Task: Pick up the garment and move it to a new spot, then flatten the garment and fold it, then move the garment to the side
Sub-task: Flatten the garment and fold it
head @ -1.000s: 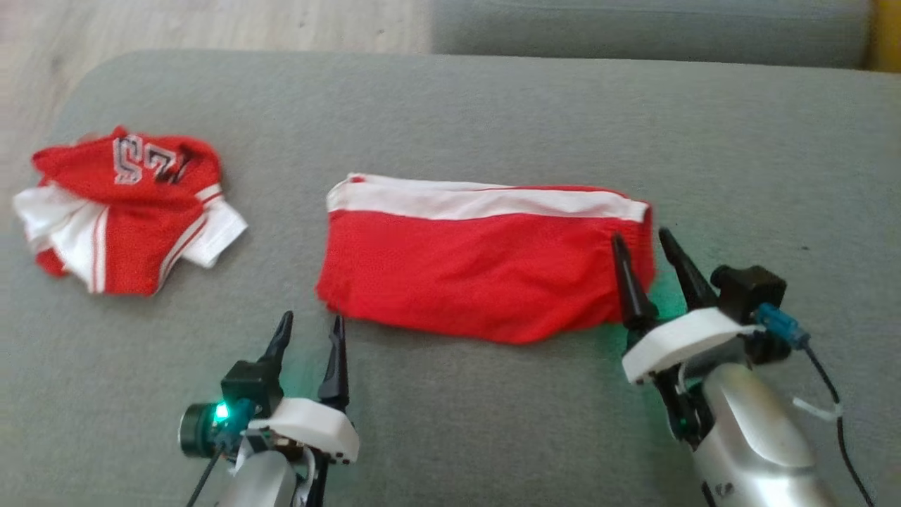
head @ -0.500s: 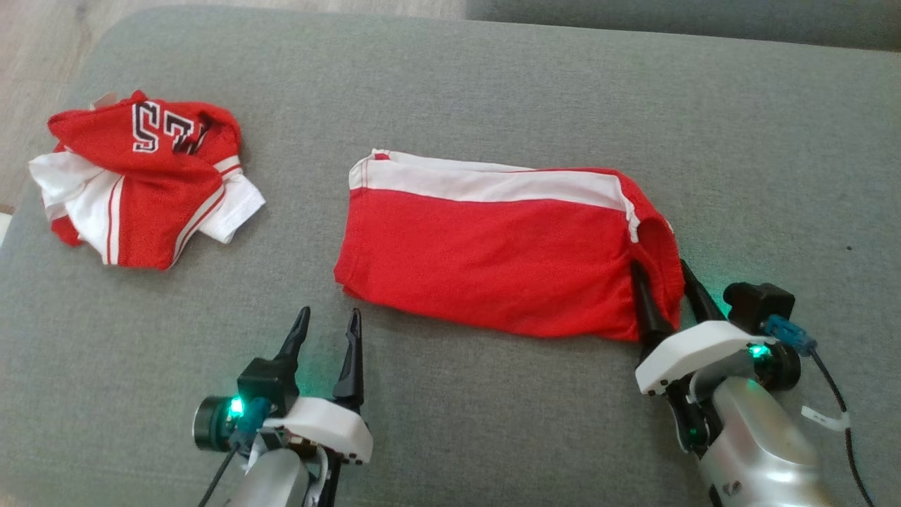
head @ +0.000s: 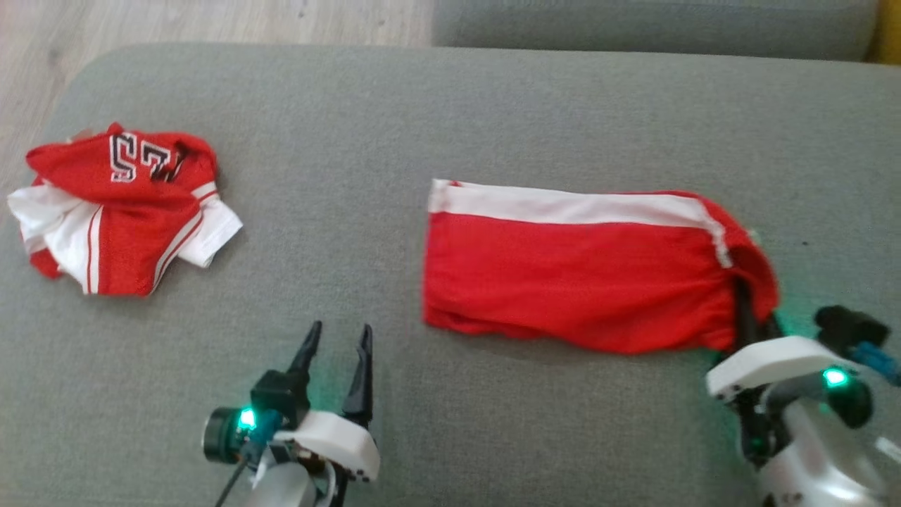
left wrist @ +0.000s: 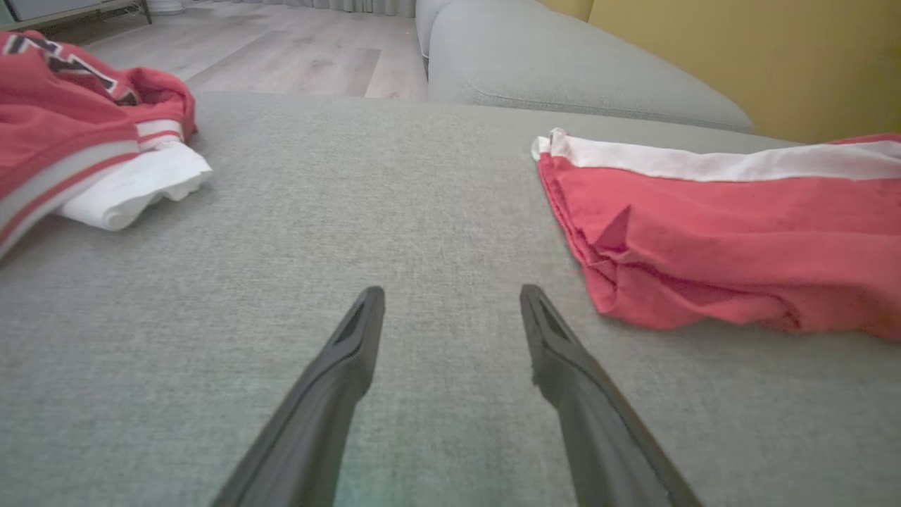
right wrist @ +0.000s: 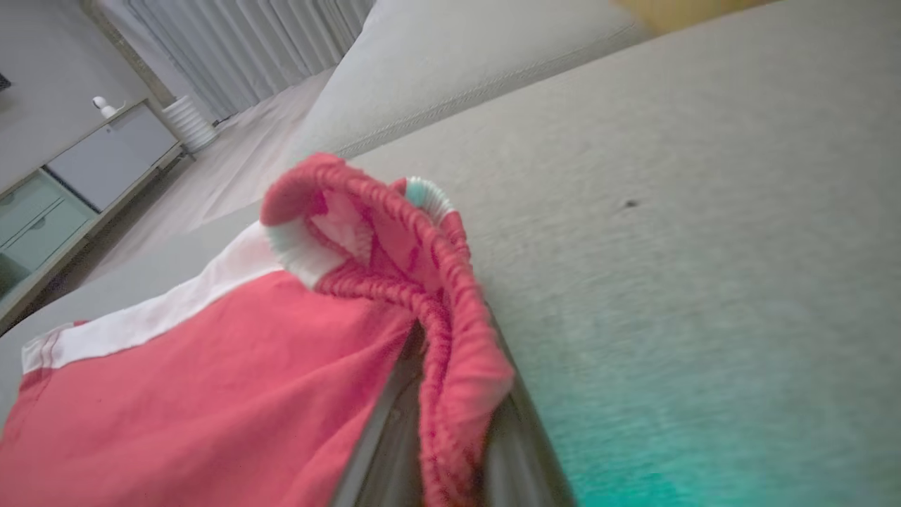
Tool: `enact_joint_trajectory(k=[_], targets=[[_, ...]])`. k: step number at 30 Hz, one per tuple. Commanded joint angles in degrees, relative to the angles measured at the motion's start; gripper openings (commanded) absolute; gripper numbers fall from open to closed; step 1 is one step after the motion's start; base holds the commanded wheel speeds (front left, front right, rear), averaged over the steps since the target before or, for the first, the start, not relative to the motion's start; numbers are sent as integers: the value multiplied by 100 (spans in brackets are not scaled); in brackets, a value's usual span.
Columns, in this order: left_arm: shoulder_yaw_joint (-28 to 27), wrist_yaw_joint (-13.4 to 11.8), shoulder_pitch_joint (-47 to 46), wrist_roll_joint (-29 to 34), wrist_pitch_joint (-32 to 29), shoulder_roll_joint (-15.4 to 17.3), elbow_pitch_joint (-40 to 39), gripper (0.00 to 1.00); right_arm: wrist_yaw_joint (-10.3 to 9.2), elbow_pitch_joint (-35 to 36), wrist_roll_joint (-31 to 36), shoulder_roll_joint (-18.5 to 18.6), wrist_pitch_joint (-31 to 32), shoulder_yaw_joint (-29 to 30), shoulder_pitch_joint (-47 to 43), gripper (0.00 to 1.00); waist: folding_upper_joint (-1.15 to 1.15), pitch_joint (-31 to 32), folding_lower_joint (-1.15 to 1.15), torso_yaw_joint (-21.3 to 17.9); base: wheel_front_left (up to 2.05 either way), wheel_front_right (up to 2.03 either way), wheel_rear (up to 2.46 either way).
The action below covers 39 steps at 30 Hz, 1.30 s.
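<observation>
The garment [head: 563, 282] is a folded red piece with a white stripe along its far edge, lying on the grey sofa cushion [head: 422, 127]. My right gripper [head: 757, 318] is shut on the garment's right end, whose gathered elastic band drapes over the fingers. In the right wrist view that band [right wrist: 450, 331] is pinched in the right gripper [right wrist: 450, 394]. My left gripper [head: 341, 329] stands open on bare cushion, left of and nearer than the garment. The left wrist view has the left gripper [left wrist: 452, 296] holding nothing and the garment [left wrist: 739, 239] off to its right.
A crumpled red and white numbered jersey [head: 120, 211] lies at the cushion's far left, also in the left wrist view as the jersey [left wrist: 63, 141]. A grey back cushion [head: 633, 28] runs behind, and wooden floor [head: 211, 21] lies past the far left edge.
My right gripper has shut on the garment's right end and dragged the garment to the right across the cushion. The left gripper stays open. The head camera shifted in between.
</observation>
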<state>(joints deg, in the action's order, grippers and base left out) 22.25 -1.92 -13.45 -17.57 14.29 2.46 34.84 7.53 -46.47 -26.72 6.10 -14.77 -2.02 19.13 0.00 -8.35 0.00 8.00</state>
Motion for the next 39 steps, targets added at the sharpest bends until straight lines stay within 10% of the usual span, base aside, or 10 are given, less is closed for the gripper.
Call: enact_joint_trajectory(k=[1,19,20,22,31,39], targets=[[-110,26,5,32,71,43,-102,100,-4,196,-44,101,-23,-89,64,0,0,79,0,-64,0,0,0],[633,55,135,-231,71,42,225,100,-4,1281,-1577,-311,842,-2438,519,0,0,284,0,814,0,0,0],[662,51,133,-242,71,42,231,100,-4,1151,-1520,-314,801,-2467,586,16,0,272,0,905,0,0,0],[701,39,125,-264,71,42,239,100,-4,955,-1546,-318,737,-2574,686,100,0,243,0,1055,0,0,0],[440,-42,117,-201,71,42,60,100,-4,437,-1516,-321,92,-2813,885,100,0,344,0,904,0,0,0],[26,-97,151,104,71,42,-462,100,-4,450,-141,-142,-19,-1430,588,100,0,491,0,359,0,0,0]])
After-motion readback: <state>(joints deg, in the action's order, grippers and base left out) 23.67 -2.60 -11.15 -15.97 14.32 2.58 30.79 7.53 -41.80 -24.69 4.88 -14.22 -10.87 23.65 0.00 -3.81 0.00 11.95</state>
